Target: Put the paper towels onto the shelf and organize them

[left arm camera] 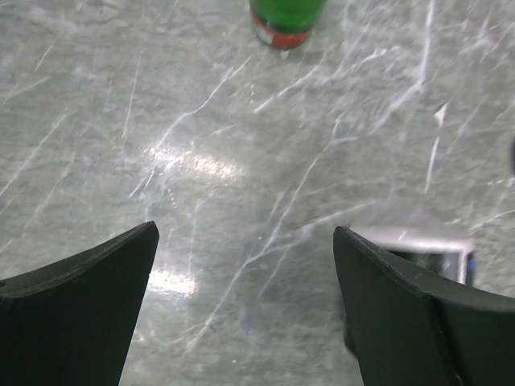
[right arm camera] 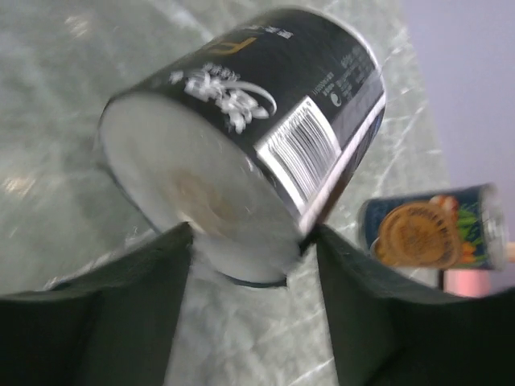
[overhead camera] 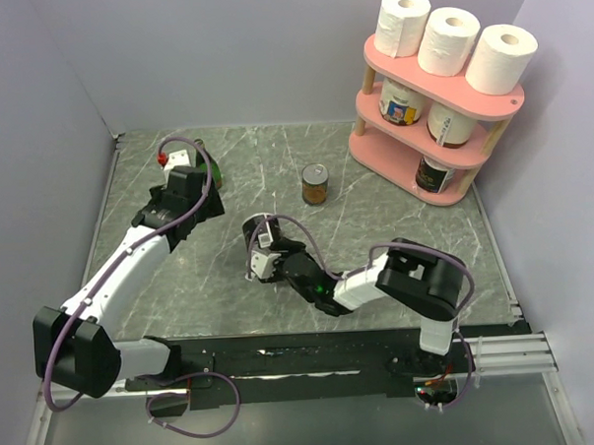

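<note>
All 3 towels (overhead camera: 450, 40) on shelf (overhead camera: 377, 53) top tier, task looks done. L gripper (left arm camera: 245, 233) wide open, empty. R gripper (right arm camera: 251, 229) part-closed round can (right arm camera: 241, 137); firm grip, can't tell.

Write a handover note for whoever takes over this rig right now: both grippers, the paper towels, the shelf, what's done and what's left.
Left gripper: open, empty, above bare table, green bottle ahead.
Right gripper: astride a black-labelled can; whether it grips is unclear.
Paper towels: all three upright in a row on the shelf, top tier.
Done: towels placed and lined up.
Left: nothing for the towels, it seems; probably just let the can go and pull both arms back.
</note>
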You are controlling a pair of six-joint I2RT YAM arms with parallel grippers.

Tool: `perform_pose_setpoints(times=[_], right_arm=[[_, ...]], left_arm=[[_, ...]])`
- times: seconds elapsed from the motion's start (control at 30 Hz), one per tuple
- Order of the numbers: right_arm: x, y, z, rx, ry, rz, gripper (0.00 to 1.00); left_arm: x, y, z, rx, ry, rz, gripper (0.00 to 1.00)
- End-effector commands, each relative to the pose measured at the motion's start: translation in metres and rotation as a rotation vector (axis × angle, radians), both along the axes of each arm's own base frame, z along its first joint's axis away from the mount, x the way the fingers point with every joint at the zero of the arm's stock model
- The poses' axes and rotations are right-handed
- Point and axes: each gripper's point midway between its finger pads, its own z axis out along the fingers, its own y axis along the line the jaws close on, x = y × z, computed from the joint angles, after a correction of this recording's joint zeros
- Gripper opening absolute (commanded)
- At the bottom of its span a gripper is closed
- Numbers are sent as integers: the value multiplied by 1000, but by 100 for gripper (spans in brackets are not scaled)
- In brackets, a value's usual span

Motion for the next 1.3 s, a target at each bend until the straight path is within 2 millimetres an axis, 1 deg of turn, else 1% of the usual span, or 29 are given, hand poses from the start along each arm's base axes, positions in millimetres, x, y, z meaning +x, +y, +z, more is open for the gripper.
perform_pose_setpoints(times=[0.0, 0.03, 0.07, 0.13, 0.17, 0.23, 0.3, 0.37, 0.43, 0.47, 0.5, 0.53, 0.57, 0.6, 0.63, 0.7, 0.73, 0.8, 0.83, 0.87, 0.9, 0.93, 0.97, 1.0, 1.03, 1.1, 1.13, 1.2, 1.27], right_arm=[[16, 18, 26, 54, -120, -38, 59], [16, 21, 28, 62, -126, -38, 58], [16, 22, 26, 62, -122, -36, 56], [14, 27, 28, 75, -109, -19, 55], [14, 29, 31, 88, -105, -15, 54], [13, 33, 35, 119, -91, -9, 52], [15, 39, 43, 153, -95, -15, 47], [19, 39, 47, 180, -101, -36, 43], [20, 37, 51, 199, -120, -44, 43], [18, 38, 54, 211, -115, -38, 43], [15, 36, 52, 211, -99, -29, 43], [11, 35, 57, 213, -79, -15, 43], [4, 39, 56, 234, -35, 14, 42], [0, 37, 56, 241, -8, 21, 41], [-4, 33, 64, 252, 15, 20, 39], [-14, 31, 66, 287, 77, 36, 38], [-18, 30, 72, 304, 94, 49, 39], [-26, 27, 63, 298, 127, 79, 43], [-26, 25, 59, 285, 121, 85, 50], [-23, 26, 65, 282, 62, 98, 53], [-20, 21, 55, 255, 48, 83, 54], [-20, 21, 54, 247, 31, 88, 58], [-18, 22, 58, 249, -5, 100, 60], [-17, 24, 53, 228, -13, 112, 61], [-17, 26, 55, 217, -32, 123, 64], [-18, 32, 56, 220, -42, 149, 69], [-20, 35, 58, 224, -50, 174, 75], [-18, 39, 59, 227, -57, 177, 79], [-14, 44, 63, 232, -72, 169, 82]], left_arm=[[3, 8, 20, 25, -83, -4, 96], [3, 9, 20, 30, -86, -7, 96], [3, 12, 22, 41, -95, 2, 96], [2, 19, 24, 58, -87, 36, 96], [2, 25, 24, 68, -89, 62, 96], [1, 30, 26, 68, -94, 77, 96], [0, 34, 23, 71, -86, 94, 96], [-1, 39, 22, 88, -78, 115, 96], [-1, 43, 19, 100, -68, 129, 96], [-1, 45, 18, 106, -64, 137, 96], [-1, 46, 18, 110, -63, 143, 96], [-1, 46, 15, 115, -52, 144, 96], [-1, 46, 13, 116, -46, 143, 96], [-1, 45, 13, 114, -43, 139, 96], [0, 46, 12, 114, -40, 141, 96], [1, 45, 10, 109, -34, 140, 96], [1, 45, 8, 108, -26, 138, 96], [2, 42, 4, 88, -21, 128, 96], [4, 33, -1, 26, -7, 81, 96], [9, 25, -2, -22, -18, 56, 96], [13, 17, -8, -53, -4, 24, 97], [15, 5, -11, -113, 15, -26, 97], [18, -1, -13, -140, 33, -40, 97], [24, -6, -14, -167, 64, -55, 98], [27, -12, -14, -213, 80, -77, 98], [38, -16, -17, -254, 96, -82, 99], [41, -12, -19, -264, 101, -67, 99], [50, -12, -26, -267, 126, -61, 99], [52, -11, -33, -256, 154, -60, 99]])
